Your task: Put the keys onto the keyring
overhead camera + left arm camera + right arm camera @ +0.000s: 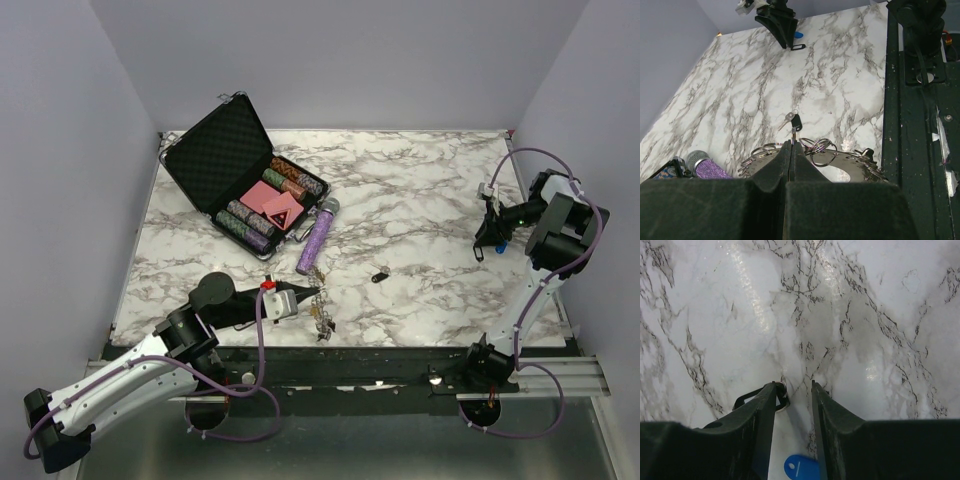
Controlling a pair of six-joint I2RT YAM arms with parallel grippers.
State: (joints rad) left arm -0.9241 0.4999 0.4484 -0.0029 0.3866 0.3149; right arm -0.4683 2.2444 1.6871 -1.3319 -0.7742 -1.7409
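Observation:
The keyring (322, 314) hangs from my left gripper near the table's front edge, a silver ring with many small keys and split rings; it also shows in the left wrist view (850, 168). My left gripper (312, 295) is shut, its tips (791, 143) pinching a thin silver part at the keyring's edge. A loose key (380, 275) with a black head lies just beyond the tips (795, 121). My right gripper (484, 243) is far right, jaws apart (794, 385). A black loop (747, 397) with a small silver ring sits at its left fingertip, and a blue tag (801, 467) shows between the fingers.
An open black case (215, 150) with poker chips and cards stands at the back left. A purple glittery tube (316, 238) lies just behind the keyring. The black rail (912, 125) runs along the table's near edge. Walls close in on three sides.

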